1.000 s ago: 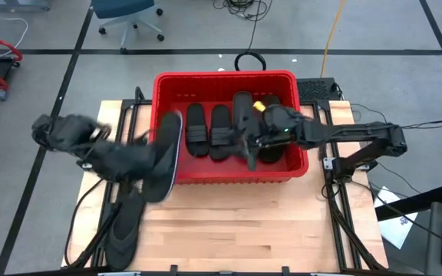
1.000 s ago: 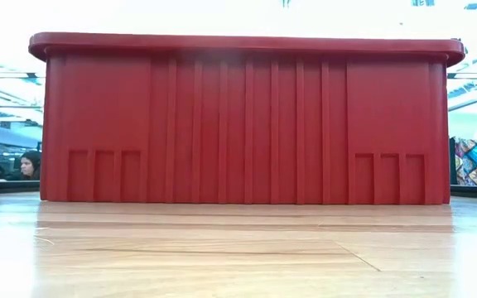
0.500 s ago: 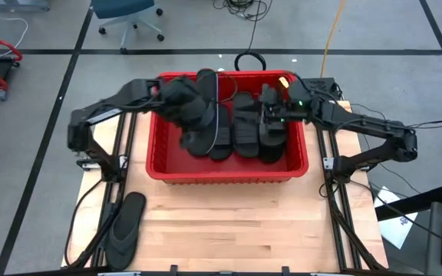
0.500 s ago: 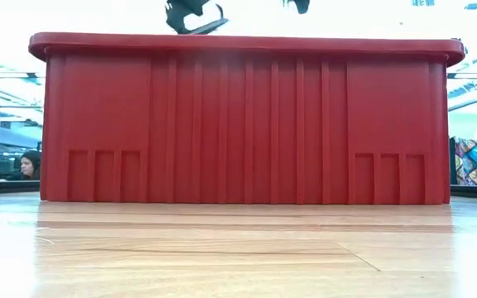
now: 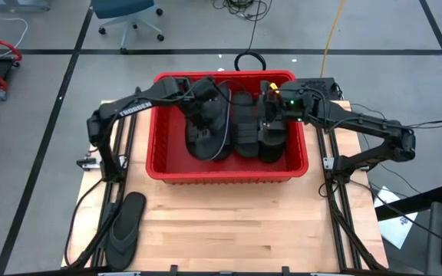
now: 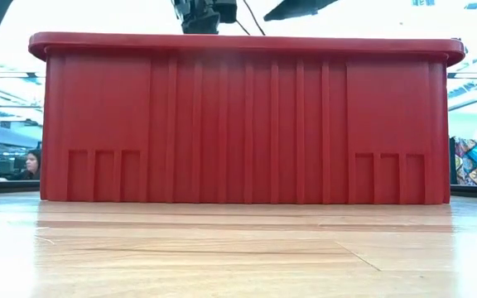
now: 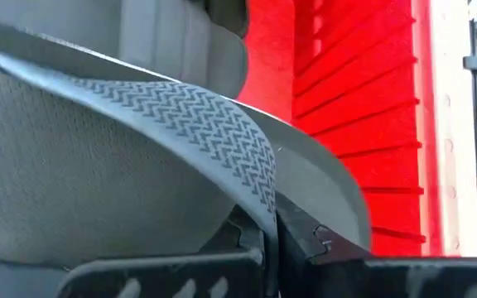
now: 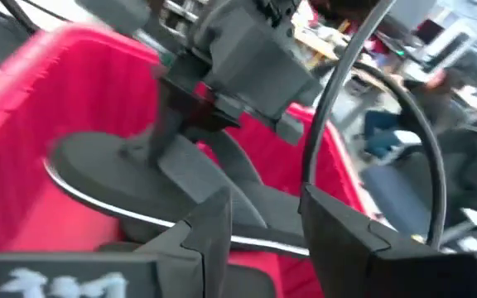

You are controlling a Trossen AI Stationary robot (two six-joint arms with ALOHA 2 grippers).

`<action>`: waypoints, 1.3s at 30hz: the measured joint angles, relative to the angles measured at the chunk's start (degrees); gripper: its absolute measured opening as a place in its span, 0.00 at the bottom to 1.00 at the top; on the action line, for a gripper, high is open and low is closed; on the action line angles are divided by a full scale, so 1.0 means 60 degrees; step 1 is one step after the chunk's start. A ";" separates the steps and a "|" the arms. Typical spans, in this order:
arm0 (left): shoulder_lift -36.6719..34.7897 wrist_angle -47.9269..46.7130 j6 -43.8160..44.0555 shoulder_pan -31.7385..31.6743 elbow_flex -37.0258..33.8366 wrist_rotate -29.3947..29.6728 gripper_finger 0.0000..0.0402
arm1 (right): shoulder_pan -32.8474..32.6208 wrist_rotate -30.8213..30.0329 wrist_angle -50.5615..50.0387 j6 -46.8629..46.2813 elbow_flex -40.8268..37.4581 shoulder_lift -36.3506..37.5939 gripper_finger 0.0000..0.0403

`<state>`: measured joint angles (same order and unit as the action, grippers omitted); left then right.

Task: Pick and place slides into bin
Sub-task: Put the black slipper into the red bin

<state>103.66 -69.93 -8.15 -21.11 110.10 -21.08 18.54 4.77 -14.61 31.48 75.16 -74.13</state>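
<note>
Overhead, the red bin (image 5: pixel 229 165) stands at the table's far centre with several black slides (image 5: pixel 245 130) lying side by side on its floor. The left gripper (image 5: pixel 204 115) reaches over the bin's left half, clenched on a slide (image 5: pixel 215 132) held slightly tilted above the others. The right gripper (image 5: pixel 271 115) hovers over the bin's right half with its fingers (image 8: pixel 209 228) spread and empty. One flip-flop (image 5: pixel 125 224) lies on the table's near-left corner, well apart from the bin. Risk: released while tilted, the held slide could wedge upright against its neighbours; the two grippers work close together and might collide.
</note>
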 joint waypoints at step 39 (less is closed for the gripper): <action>-0.0023 0.1109 0.1462 -0.0915 0.0998 -0.2881 0.00 | -0.0980 -0.3737 0.3540 0.2411 -0.0009 -0.1964 0.34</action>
<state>103.53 -63.28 0.63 -26.60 116.09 -38.37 12.66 -17.65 6.62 45.95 75.10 -85.92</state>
